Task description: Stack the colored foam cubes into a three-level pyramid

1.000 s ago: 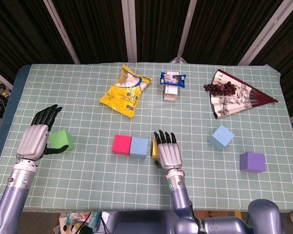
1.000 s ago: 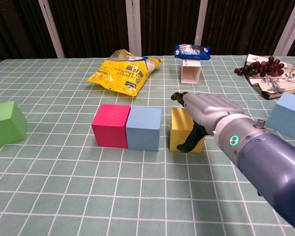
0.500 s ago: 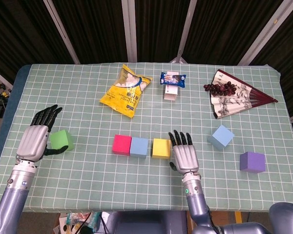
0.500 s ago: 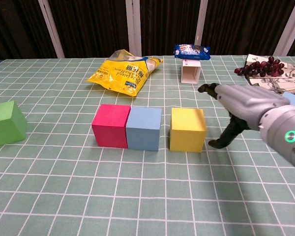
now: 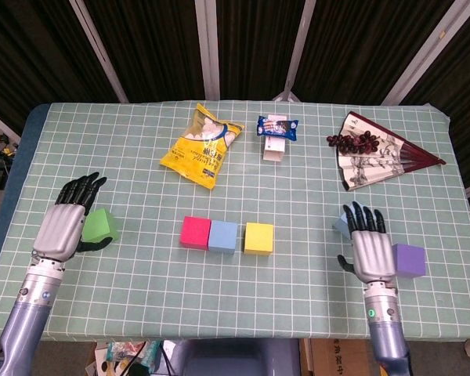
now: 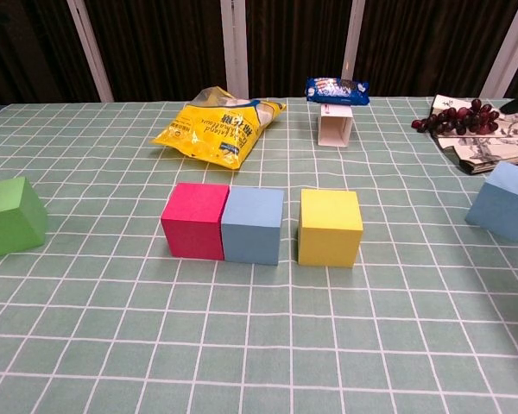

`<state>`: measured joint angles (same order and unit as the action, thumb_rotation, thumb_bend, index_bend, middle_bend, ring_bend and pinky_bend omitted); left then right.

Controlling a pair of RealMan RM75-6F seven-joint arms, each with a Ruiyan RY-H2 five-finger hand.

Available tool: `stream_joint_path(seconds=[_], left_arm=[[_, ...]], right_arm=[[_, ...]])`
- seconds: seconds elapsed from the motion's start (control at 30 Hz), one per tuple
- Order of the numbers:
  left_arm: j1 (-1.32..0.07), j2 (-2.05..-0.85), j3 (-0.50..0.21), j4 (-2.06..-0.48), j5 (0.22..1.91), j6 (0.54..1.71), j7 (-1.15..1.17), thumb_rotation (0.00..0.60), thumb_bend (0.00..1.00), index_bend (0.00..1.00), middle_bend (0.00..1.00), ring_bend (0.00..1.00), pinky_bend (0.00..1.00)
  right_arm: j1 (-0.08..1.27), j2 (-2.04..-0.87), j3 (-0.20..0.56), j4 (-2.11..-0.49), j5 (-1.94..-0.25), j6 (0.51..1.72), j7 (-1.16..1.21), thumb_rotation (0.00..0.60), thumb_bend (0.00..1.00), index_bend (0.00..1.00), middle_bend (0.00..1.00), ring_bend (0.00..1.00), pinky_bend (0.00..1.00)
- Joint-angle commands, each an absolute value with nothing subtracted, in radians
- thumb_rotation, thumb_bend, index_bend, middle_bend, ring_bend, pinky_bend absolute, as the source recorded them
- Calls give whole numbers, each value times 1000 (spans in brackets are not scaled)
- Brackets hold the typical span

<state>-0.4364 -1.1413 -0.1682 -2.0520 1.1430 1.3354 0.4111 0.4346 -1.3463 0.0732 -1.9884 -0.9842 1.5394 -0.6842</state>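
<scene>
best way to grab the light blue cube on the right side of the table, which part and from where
Probably from above, with the right hand, which hovers right beside it. The light blue cube sits turned at an angle to the tablecloth grid, so close thumb and fingers on two opposite side faces, matching that turn. The purple cube lies close by, so a sideways approach from there looks cramped.

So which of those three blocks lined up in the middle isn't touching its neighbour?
The yellow cube, at the right end of the row. A strip of tablecloth shows between it and the blue cube, while the blue and pink cube sit pressed together.
</scene>
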Motion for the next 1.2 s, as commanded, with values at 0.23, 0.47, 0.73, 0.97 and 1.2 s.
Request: stream_joint_path(seconds=[0.23, 0.47, 0.73, 0.97, 1.2], left_arm=[[-492, -1137, -149, -1990, 1114, 1211, 437, 600, 183, 0, 69, 0, 0], [-583, -1119, -124, -1944, 1070, 1050, 524, 600, 319, 0, 92, 0, 0], [-715, -1116, -102, -1925, 965, 884, 649, 600, 363, 0, 118, 0, 0], [-785, -1143, -74, -1922, 873, 843, 717, 600, 363, 17, 158, 39, 55], [-842, -1182, -32, -1914, 795, 842, 777, 600, 363, 28, 161, 74, 119]], right_arm=[[339, -1215, 38, -1918, -1099, 1510, -456, 600, 239, 0, 0, 0, 0], [330, -1194, 67, -1902, -1106, 1473, -389, 600, 239, 0, 0, 0, 0], [320, -1179, 92, -1908, -1113, 1450, -349, 600, 239, 0, 0, 0, 0], [311, -1171, 104, -1911, -1112, 1434, -326, 600, 238, 0, 0, 0, 0], [303, -1164, 119, -1915, -1114, 1423, -309, 600, 239, 0, 0, 0, 0]])
